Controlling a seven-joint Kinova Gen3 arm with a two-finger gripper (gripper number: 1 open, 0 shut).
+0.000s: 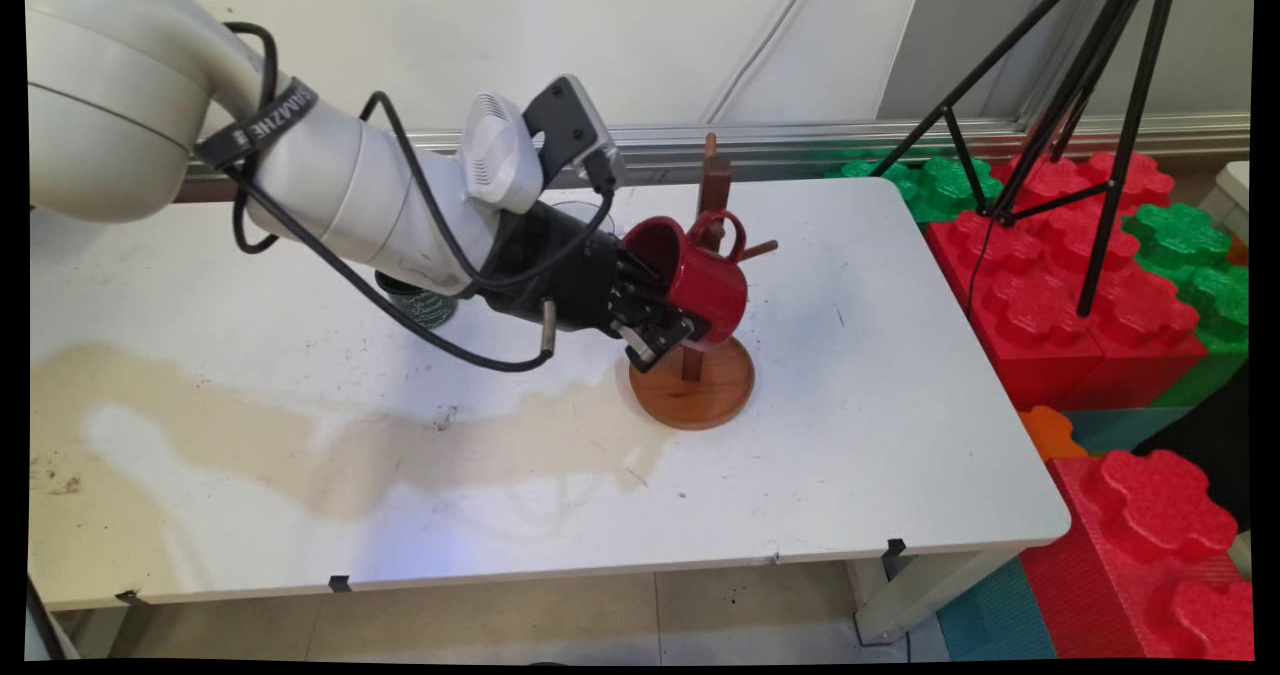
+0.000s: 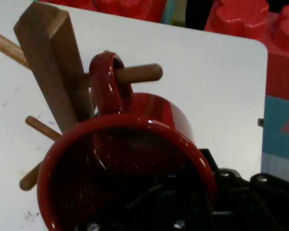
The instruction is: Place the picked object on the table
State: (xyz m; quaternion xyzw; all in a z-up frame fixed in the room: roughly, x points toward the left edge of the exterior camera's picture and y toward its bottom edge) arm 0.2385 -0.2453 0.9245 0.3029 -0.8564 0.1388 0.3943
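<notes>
The white tabletop (image 1: 850, 435) shows the arm's broad tan shadow (image 1: 300, 455) across its near left part, reaching up to the round base of a wooden mug tree (image 1: 695, 380). The mug tree stands at mid-table, its upright post rising behind a red mug (image 1: 705, 280). The mug hangs tilted, mouth toward the arm, its handle (image 2: 108, 82) threaded over one of the tree's pegs (image 2: 139, 73), as the hand view shows clearly. The black tool (image 1: 655, 330) grips the mug at its rim, one finger inside the mouth and the other against the outer wall below, clenched on the mug. Behind the arm, a dark green patterned object (image 1: 425, 305) sits on the tabletop, mostly hidden. Right of the table, big red and green toy blocks (image 1: 1080, 285) are stacked, with a black tripod (image 1: 1090, 125) standing on them.
</notes>
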